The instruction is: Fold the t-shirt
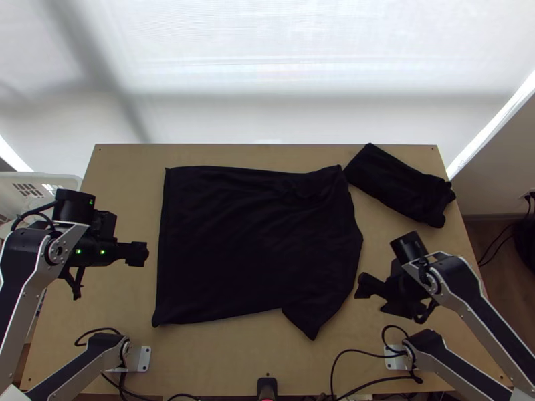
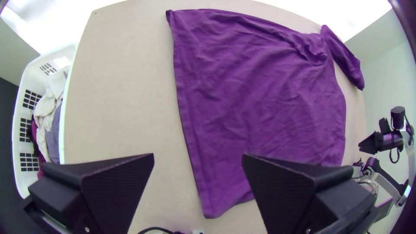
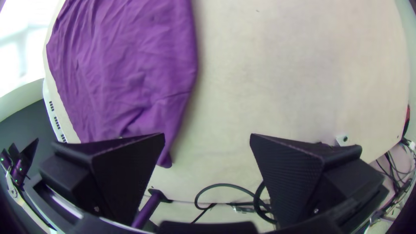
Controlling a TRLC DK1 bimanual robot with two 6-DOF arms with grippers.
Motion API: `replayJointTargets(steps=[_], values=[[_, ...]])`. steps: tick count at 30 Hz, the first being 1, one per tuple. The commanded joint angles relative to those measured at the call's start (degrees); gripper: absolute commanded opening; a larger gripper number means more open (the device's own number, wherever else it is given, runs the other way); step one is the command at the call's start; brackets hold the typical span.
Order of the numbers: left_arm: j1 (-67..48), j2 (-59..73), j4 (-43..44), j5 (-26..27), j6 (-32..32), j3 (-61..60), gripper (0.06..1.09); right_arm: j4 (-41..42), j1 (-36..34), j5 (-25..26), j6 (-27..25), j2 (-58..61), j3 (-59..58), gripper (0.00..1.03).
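The t-shirt [image 1: 254, 247] and the cloth [image 1: 398, 184] at its two o'clock are plain: black from above, purple from left wrist.

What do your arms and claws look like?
The left arm and right arm have silver-grey links with black panels and black joints. The left claw and right claw each have two wide, flat black fingers with finely ribbed faces. Green lights glow on the left arm's wrist, where a black cable loops.

T-shirt [image 1: 247, 247]: matt cloth, creased. Table [image 1: 227, 357]: smooth wood. Basket [image 2: 25, 113]: plastic.
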Motion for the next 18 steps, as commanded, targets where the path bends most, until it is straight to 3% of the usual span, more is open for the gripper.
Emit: replayJointTargets(steps=[1,4,7,11,15,18], values=[[-0.40,-0.73,-0.36,-1.02,1.17,-0.57,1.05,2.79,0.74,-0.66,-0.95,3.20,-2.60,0.87],[-0.31,-0.73,-0.45,-1.19,1.26,-0.22,1.05,6.57,1.35,-0.74,-2.44,5.93,-4.18,0.84],[-0.40,-0.64,-0.36,-1.28,1.17,-0.22,1.05,10.44,1.79,-0.66,-3.14,8.48,-4.80,0.70],[-0.40,-0.46,-0.45,-1.72,1.17,0.22,1.05,12.20,2.32,-0.66,-4.55,12.17,-4.54,0.70],[-0.23,-0.38,-0.62,-2.25,1.17,0.31,1.05,14.84,2.32,-0.66,-5.43,14.36,-4.71,0.56],[0.04,-0.38,-0.80,-2.42,1.17,0.39,1.05,16.07,2.58,-0.66,-5.87,15.51,-4.71,0.55]])
